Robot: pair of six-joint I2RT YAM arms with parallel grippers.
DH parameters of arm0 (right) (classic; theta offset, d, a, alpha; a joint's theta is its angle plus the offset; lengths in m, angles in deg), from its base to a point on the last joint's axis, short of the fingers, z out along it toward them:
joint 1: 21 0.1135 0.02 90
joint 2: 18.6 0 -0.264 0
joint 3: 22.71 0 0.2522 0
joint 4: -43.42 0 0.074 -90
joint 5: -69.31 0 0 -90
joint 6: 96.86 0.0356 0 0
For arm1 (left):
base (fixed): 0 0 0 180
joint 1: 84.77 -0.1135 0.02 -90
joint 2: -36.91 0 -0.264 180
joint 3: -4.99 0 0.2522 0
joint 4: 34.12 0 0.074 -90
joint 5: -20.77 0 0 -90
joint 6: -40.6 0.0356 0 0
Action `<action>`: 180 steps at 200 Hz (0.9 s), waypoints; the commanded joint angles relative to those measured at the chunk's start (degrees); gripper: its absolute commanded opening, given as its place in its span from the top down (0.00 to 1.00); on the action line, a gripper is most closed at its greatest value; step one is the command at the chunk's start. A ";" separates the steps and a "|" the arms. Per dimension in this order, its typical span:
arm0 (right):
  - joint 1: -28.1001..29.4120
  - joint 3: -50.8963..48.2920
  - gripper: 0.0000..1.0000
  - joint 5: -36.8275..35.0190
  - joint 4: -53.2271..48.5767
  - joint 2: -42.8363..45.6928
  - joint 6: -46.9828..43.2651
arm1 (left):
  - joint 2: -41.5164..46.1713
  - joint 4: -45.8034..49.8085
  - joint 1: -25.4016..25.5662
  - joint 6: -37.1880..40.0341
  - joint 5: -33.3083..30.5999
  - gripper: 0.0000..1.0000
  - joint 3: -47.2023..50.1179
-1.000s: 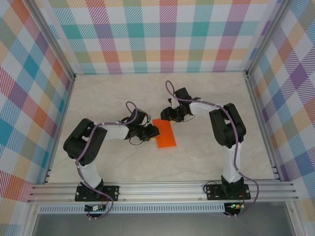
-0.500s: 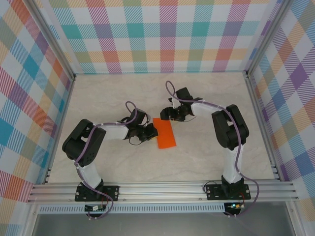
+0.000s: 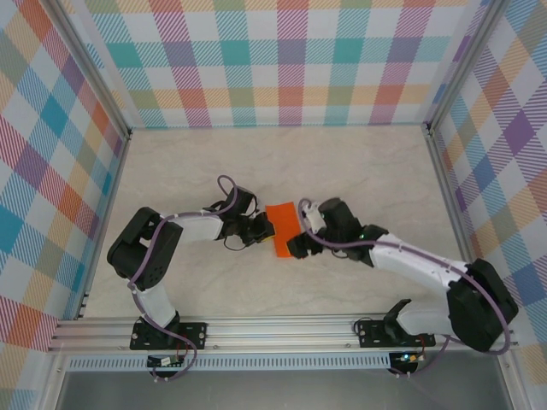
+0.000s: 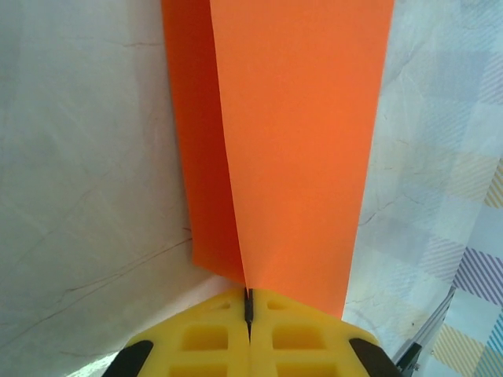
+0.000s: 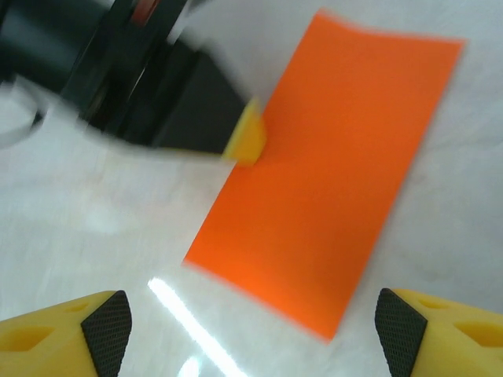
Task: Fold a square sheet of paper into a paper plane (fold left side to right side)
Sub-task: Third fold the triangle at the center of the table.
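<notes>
The square sheet of paper [image 3: 280, 220] is bright orange and lies folded in half as a narrow rectangle on the pale table. My left gripper [image 3: 265, 231] is shut on its left long edge. In the left wrist view the yellow fingers [image 4: 204, 342] pinch the paper [image 4: 299, 141] at their tips, and its two layers part slightly into a flap. My right gripper [image 3: 296, 246] hovers over the sheet's near end, open. In the right wrist view its fingertips [image 5: 106, 322] stand wide apart with the paper [image 5: 330, 188] ahead between them, and the left gripper's yellow tip [image 5: 247, 140] touches the paper's edge.
Plaid walls [image 3: 282, 60] close in the table on the back, left and right. An aluminium rail [image 3: 282, 329] runs along the near edge, where both arm bases are bolted. The marble-look tabletop [image 3: 376, 171] lies bare behind and to the right of the paper.
The right arm swung from the far side of the paper round to its near end, and its jaws widened. The left gripper closed on the paper's left edge.
</notes>
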 commanded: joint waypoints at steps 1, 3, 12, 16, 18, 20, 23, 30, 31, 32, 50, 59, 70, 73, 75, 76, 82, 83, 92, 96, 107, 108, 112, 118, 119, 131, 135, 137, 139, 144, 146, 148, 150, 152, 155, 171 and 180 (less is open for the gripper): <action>6.46 -2.42 0.15 -11.30 1.54 2.97 -1.75 | 0.42 2.37 0.49 -1.17 1.85 0.98 -1.50; 7.14 -2.42 0.15 -12.07 1.34 2.98 -1.85 | 0.40 2.49 0.49 -1.26 1.92 0.98 -1.44; 10.41 -2.38 0.15 -15.34 0.92 2.19 -2.85 | 0.34 2.53 0.49 -1.68 2.22 0.98 -1.51; 11.70 -2.16 0.15 -16.80 0.78 1.64 -3.35 | 0.39 2.50 0.44 -1.81 2.44 0.99 -1.64; 12.23 -2.03 0.15 -17.53 0.78 1.30 -3.61 | 0.37 2.52 0.48 -1.81 2.51 0.99 -1.65; 12.87 -1.89 0.15 -18.09 0.76 0.91 -3.83 | 0.33 2.53 0.48 -1.90 2.59 0.99 -1.66; 13.68 -1.81 0.15 -19.13 0.76 0.48 -4.21 | 0.32 2.62 0.49 -1.91 2.71 0.99 -1.75; 15.48 -1.26 0.14 -21.16 0.94 -1.23 -5.14 | 0.34 2.86 0.49 -2.00 2.92 0.99 -1.93; 15.76 -1.18 0.15 -21.50 0.94 -1.45 -5.28 | 0.41 2.92 0.44 -2.04 2.91 0.99 -1.98; 15.90 -1.10 0.15 -21.81 0.95 -1.70 -5.40 | 0.36 2.94 0.42 -2.06 2.91 0.99 -2.05; 19.35 0.83 0.14 -26.62 1.86 -6.17 -8.47 | 0.62 3.82 0.49 -1.76 3.08 0.99 -2.47; 20.40 1.75 0.15 -27.90 2.83 -8.29 -10.20 | 0.67 4.00 0.48 -1.60 3.16 0.99 -2.67; 21.02 3.13 0.15 -28.40 3.42 -10.93 -12.12 | 0.66 4.55 0.49 -1.44 3.25 0.99 -2.98; 21.20 3.56 0.15 -28.67 3.48 -11.63 -12.66 | 0.59 4.63 0.49 -1.24 3.28 0.99 -3.01; 21.31 3.84 0.15 -28.83 3.54 -12.08 -12.97 | 0.58 4.75 0.49 -1.21 3.31 0.99 -3.05; 21.31 3.92 0.15 -29.03 3.56 -12.33 -13.11 | 0.58 4.78 0.49 -1.20 3.33 0.99 -3.07; 21.49 4.58 0.15 -29.82 3.80 -13.56 -14.03 | 0.56 4.92 0.49 -1.13 3.47 0.99 -3.18; 21.54 4.64 0.15 -29.88 3.96 -13.73 -14.21 | 0.52 4.91 0.49 -1.12 3.50 1.00 -3.22; 21.49 5.17 0.15 -30.97 4.82 -15.18 -14.92 | 0.38 4.98 0.44 -1.09 3.73 1.00 -3.24; 21.49 5.35 0.15 -31.44 5.32 -15.79 -16.91 | 0.34 4.91 0.48 -1.03 3.75 1.00 -3.27; 21.49 5.84 0.17 -32.26 6.61 -17.33 -18.71 | 0.21 4.93 0.49 -1.06 3.88 1.00 -3.29; 21.54 5.93 0.17 -32.28 6.64 -17.41 -18.84 | 0.21 4.92 0.49 -1.04 3.92 1.00 -3.24; 21.56 6.36 0.17 -32.36 6.88 -18.17 -19.43 | 0.15 4.94 0.49 -1.08 3.88 1.00 -3.18; 21.49 6.95 0.19 -32.35 6.88 -19.26 -20.10 | 0.05 4.98 0.49 -1.13 3.89 1.00 -3.22; 21.49 7.01 0.19 -32.42 6.86 -19.48 -20.19 | 0.09 5.03 0.49 -1.12 3.88 1.00 -3.20; 21.50 7.82 0.23 -32.56 7.06 -21.54 -20.99 | 0.20 5.08 0.48 -1.10 3.71 1.00 -3.18; 21.49 8.04 0.24 -32.58 7.18 -22.00 -21.19 | 0.15 5.20 0.49 -0.96 3.70 1.00 -3.18; 21.56 8.12 0.25 -32.71 7.26 -22.38 -21.24 | 0.23 5.24 0.44 -0.87 3.70 1.00 -3.18; 21.51 8.17 0.26 -32.87 7.34 -22.70 -21.25 | 0.22 5.28 0.45 -0.85 3.74 1.00 -3.18; 21.41 8.35 0.28 -33.33 7.57 -23.25 -21.29 | 0.24 5.34 0.42 -0.79 3.73 1.00 -3.25; 21.36 8.38 0.29 -33.60 7.62 -23.44 -21.33 | 0.29 5.34 0.40 -0.81 3.77 1.00 -3.22; 21.33 8.43 0.30 -33.71 7.67 -23.60 -21.34 | 0.33 5.45 0.36 -0.77 3.78 1.00 -3.26; 21.36 8.55 0.31 -33.97 7.73 -23.82 -21.34 | 0.34 5.46 0.39 -0.76 3.72 1.00 -3.26; 21.33 8.62 0.31 -34.09 7.85 -23.96 -21.38 | 0.32 5.48 0.40 -0.76 3.73 1.00 -3.27; 21.25 8.76 0.32 -34.27 7.93 -24.14 -21.42 | 0.30 5.56 0.40 -0.69 3.70 1.00 -3.31; 21.04 9.22 0.40 -34.62 8.62 -24.52 -21.43 | 0.46 5.92 0.40 -0.48 3.52 1.00 -3.32; 20.88 9.56 0.47 -34.66 8.74 -24.62 -21.43 | 0.46 6.12 0.40 -0.41 3.52 1.00 -3.31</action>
